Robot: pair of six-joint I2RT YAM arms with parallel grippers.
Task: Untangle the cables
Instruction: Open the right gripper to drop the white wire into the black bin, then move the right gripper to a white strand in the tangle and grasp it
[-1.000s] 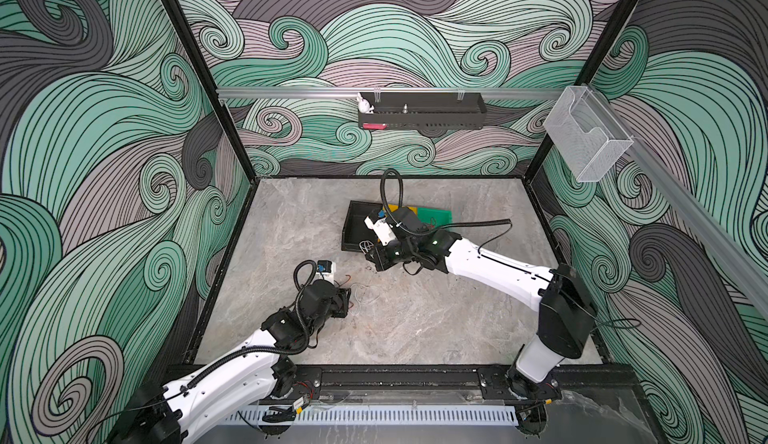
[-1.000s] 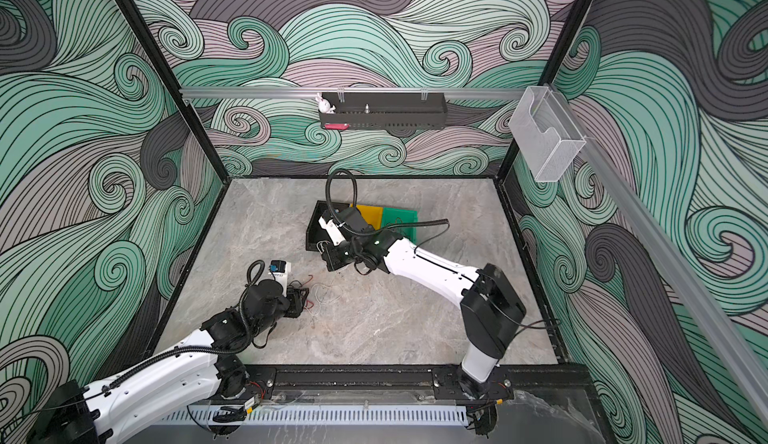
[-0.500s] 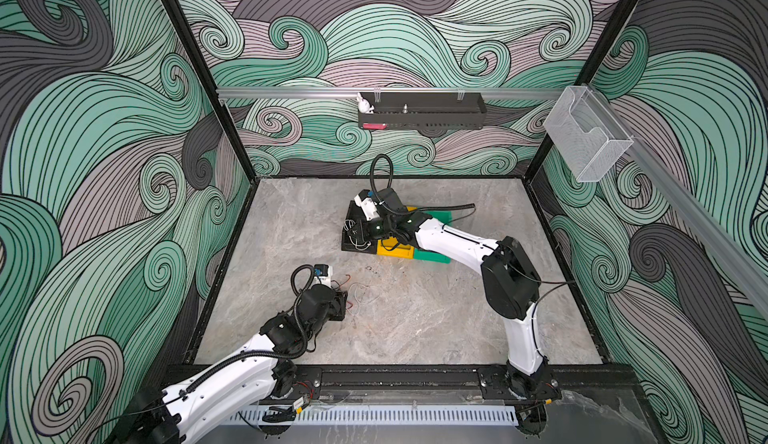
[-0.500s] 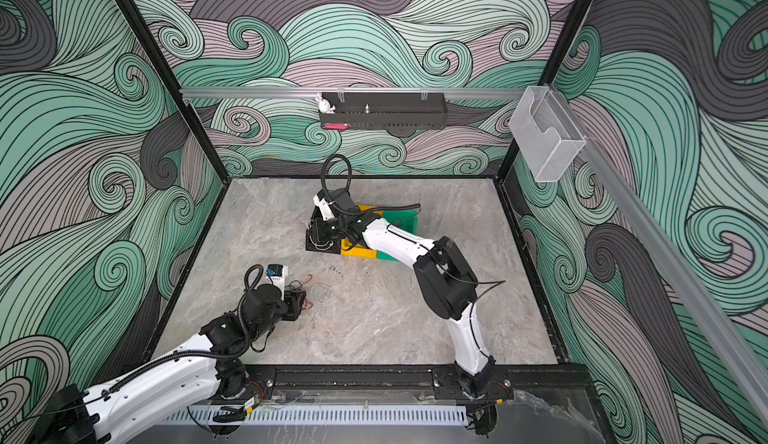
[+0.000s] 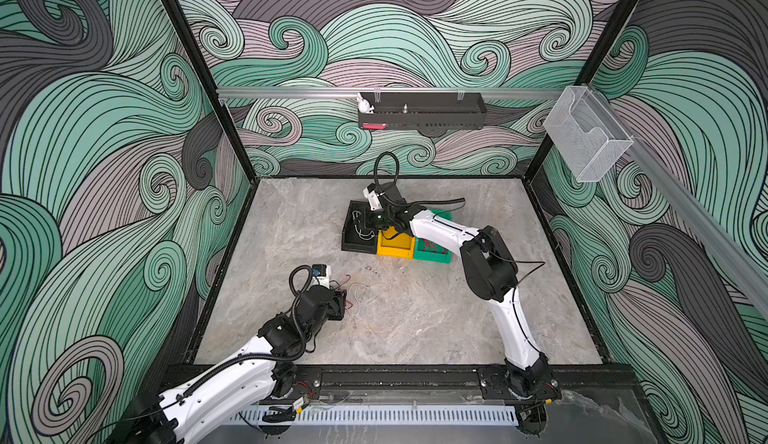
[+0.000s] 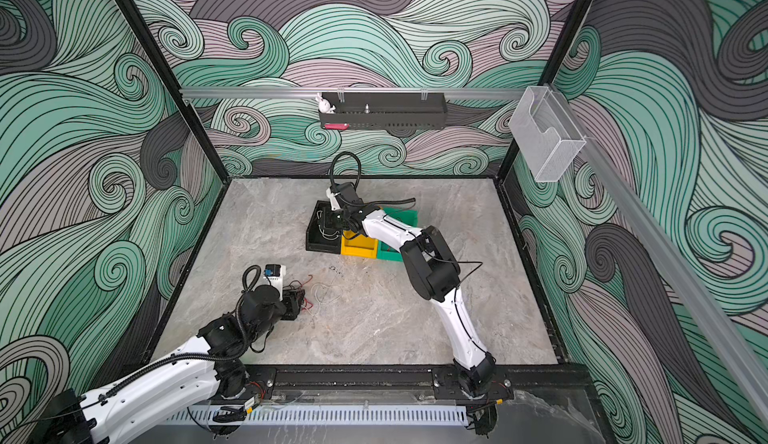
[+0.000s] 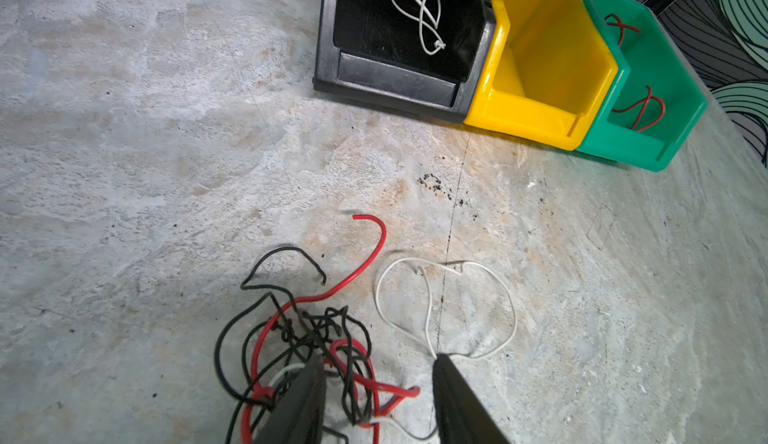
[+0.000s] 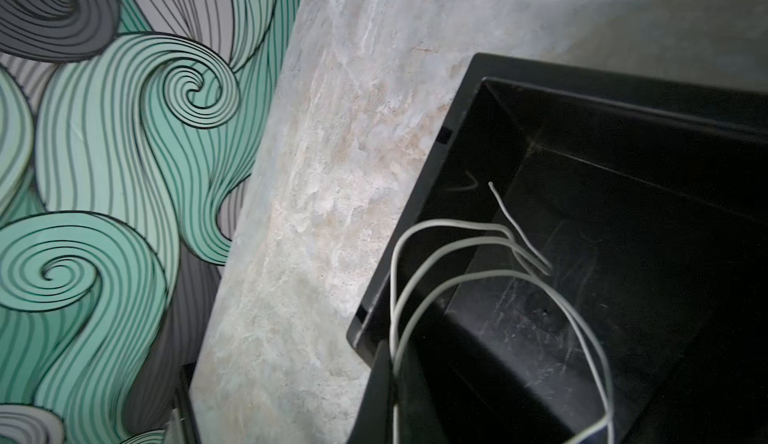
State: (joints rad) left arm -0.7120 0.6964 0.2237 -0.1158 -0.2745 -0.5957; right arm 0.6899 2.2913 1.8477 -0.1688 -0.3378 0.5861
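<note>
Tangle of red and black cables (image 7: 316,338) sits on the counter (image 5: 415,317), near-left. The left gripper (image 7: 378,359) is right on it: jaws apart, straddling the knot, nothing pinched. A loose white cable (image 7: 428,321) lies in an open loop just right of the knot, touching one fingertip, mostly clear of the mess.

Key relation: the red tail (image 7: 376,255) leaves the knot and runs away from the left gripper toward the far side, roughly at the bins. Its free end curls over, and its long axis is near-to-far. Judgement: that tail is the easy strand, so pull along that axis, not across.

The right gripper (image 8: 388,363) is closed over the black bin (image 5: 357,248), far-centre. It looks clamped on a white cable in the bin (image 8: 453,226) that droops in loops. The yellow bin (image 7: 528,117) shows empty, and the green bin (image 7: 648,147) holds red cable pieces (image 7: 640,109).

The left arm is clearly nearer the tangle; the right is well apart. Risk: lifting the knot whole.
</note>
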